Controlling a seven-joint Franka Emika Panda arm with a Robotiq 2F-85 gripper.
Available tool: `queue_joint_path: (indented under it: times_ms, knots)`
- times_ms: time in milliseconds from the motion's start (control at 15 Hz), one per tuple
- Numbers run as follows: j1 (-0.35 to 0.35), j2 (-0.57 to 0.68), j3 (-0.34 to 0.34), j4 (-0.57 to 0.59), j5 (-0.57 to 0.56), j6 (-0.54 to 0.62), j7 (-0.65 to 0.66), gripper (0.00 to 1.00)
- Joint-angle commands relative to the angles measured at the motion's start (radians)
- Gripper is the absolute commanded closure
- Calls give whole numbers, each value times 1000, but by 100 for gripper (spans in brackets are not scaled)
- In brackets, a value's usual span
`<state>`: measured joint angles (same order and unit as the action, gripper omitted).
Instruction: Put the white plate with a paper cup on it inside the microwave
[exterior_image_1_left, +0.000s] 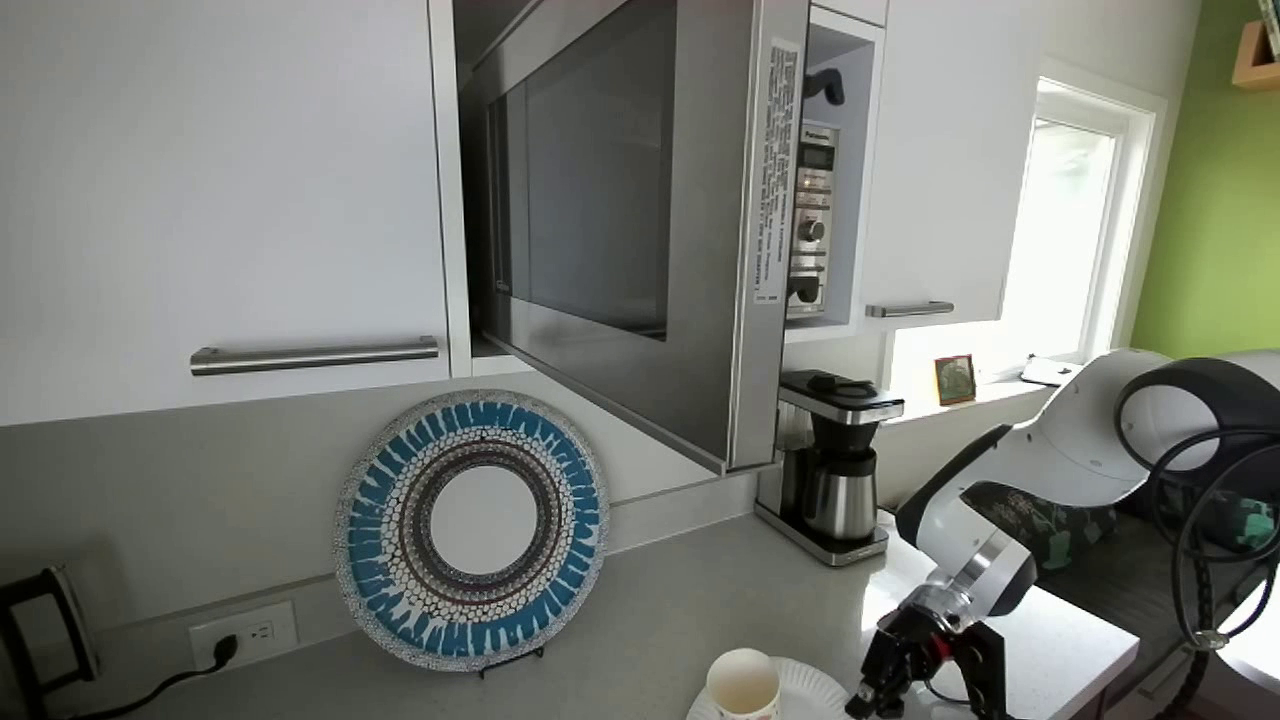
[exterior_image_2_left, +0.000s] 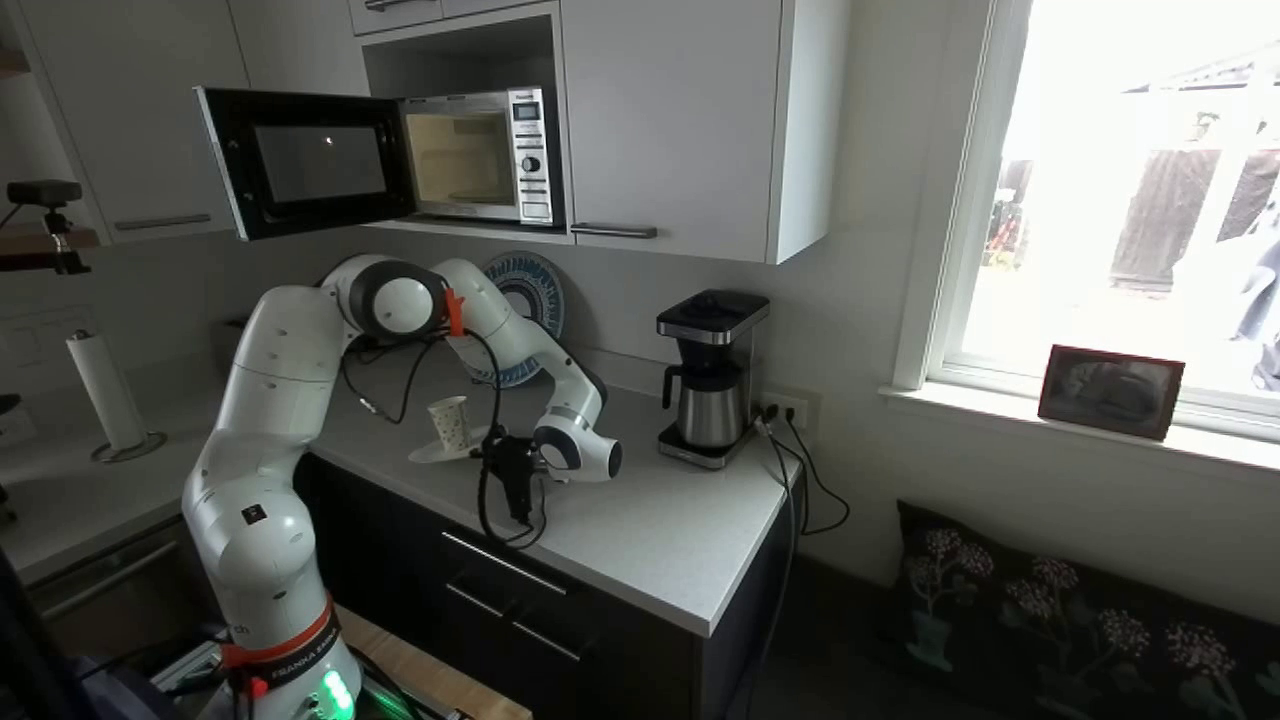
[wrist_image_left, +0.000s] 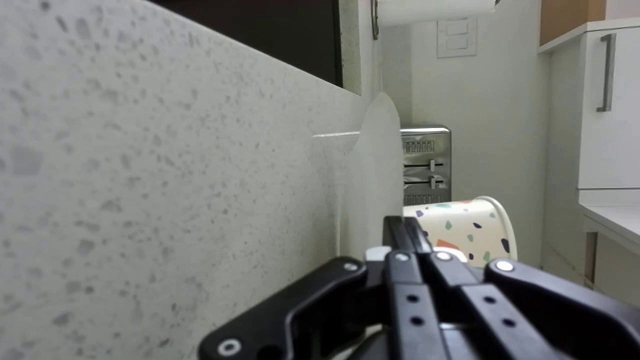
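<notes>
Counter — pale, speckled; coffee maker atop

Paper cup: cream, flecked green, navy, orange (confetti-like, to my eye). White plate: white throughout. Tabletop: pale grey, darker speckles. Pincer: black. Microwave: silver panel, inner door black.

Looked, in both exterior views, through a bright window at two o'clock, with a framed picture on its sill at three, a dark patterned cushion at four and a pale counter at six. Rose, in an exterior view, to a white cabinet at ten and a green wall at two. Dropped, in an exterior view, to dark drawers at seven.
</notes>
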<state>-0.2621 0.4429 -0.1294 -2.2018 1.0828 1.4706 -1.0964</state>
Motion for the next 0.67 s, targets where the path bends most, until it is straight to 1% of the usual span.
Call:
queue_joint_path:
  times_ms: [0,600]
  knots:
    - [-11,79,-3,-3,42,-28,-124,100]
    - [-39,68,-24,2,81,-135,-173,100]
